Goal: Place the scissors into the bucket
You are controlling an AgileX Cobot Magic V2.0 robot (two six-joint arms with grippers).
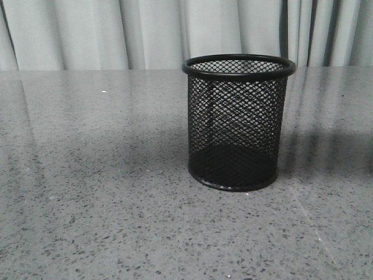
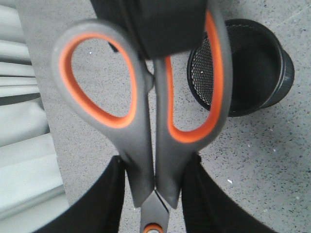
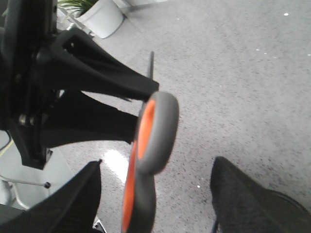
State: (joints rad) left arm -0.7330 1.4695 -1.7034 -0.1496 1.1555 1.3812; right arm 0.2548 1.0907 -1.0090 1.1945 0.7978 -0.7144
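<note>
Grey speckled stone makes up the table (image 1: 87, 192), and in the front view it carries only the bucket (image 1: 238, 122), upright, right of centre, with pale curtains (image 1: 145, 32) behind. Neither arm nor the scissors show there.

The left wrist view supplies what the front view lacks. The scissors (image 2: 141, 111) fill it, grey loops lined in orange, handles toward the camera and the orange pivot low between the black fingers (image 2: 104, 204). The left hand (image 2: 153, 194) is closed narrow on the shanks just below the loops, one finger on each side, so the scissors hang in the air in its grip, above the table. The bucket (image 2: 252, 68) lies beyond, beside the right loop, its open mouth facing up and nothing visible inside.

The right wrist view shows the same grip from the side: the left hand (image 3: 141, 104) as dark arms reaching in, an orange-lined loop (image 3: 150, 145) edge-on and blurred, a thin dark blade above. The right hand (image 3: 155, 204) stands wide, its fingers (image 3: 243, 194) well apart and holding nothing. A white plant pot (image 3: 102, 17) sits far off.
</note>
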